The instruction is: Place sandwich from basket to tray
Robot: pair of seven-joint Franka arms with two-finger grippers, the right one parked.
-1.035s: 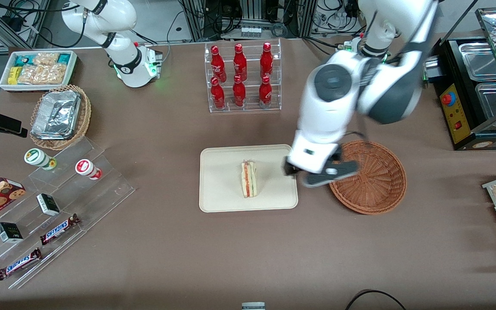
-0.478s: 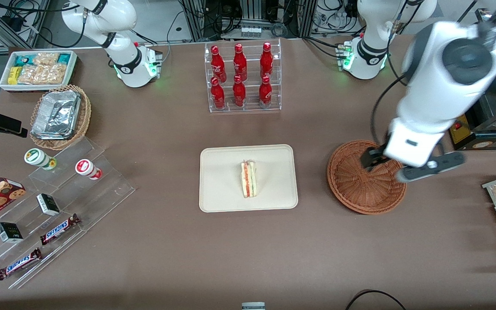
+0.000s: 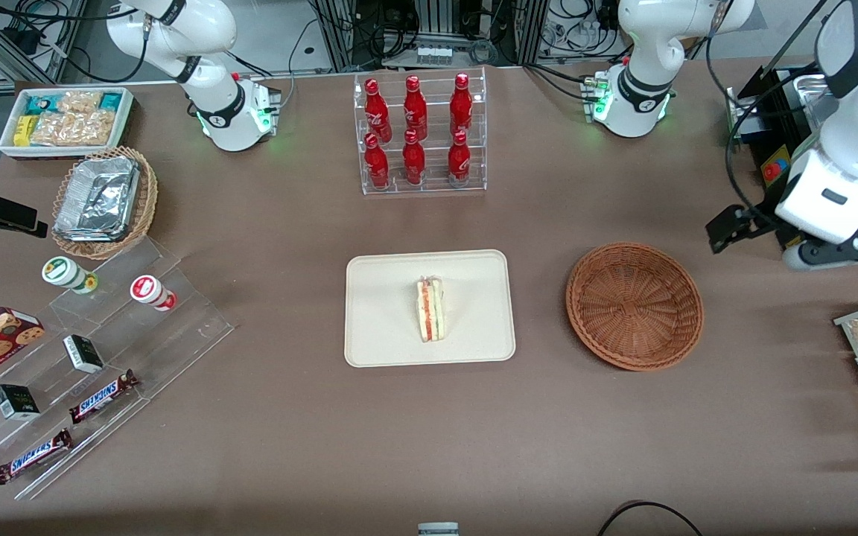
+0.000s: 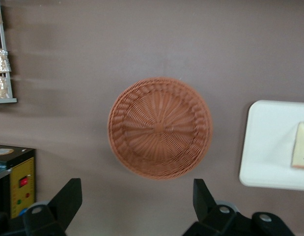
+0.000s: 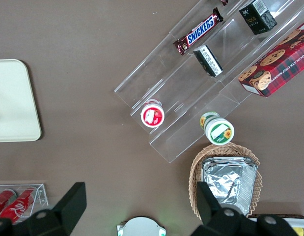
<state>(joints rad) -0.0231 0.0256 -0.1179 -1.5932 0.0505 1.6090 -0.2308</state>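
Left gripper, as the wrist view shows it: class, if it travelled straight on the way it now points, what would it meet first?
Probably the basket, empty, which sits between the open gripper fingers' line of travel. Depth is unclear, so it might reach bare table nearby instead. The sandwich on the tray lies off that line.

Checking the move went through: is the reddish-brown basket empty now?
Empty: the basket shows only bare weave; the sandwich lies on the tray. The open gripper hovers above.

The sandwich [image 3: 430,310] is standing on its edge mid-tray [image 3: 384,327], striped filling showing. The basket [image 3: 634,305] is sitting empty between the tray and the raised, wide-open claw [image 4: 137,204], nearer the claw.
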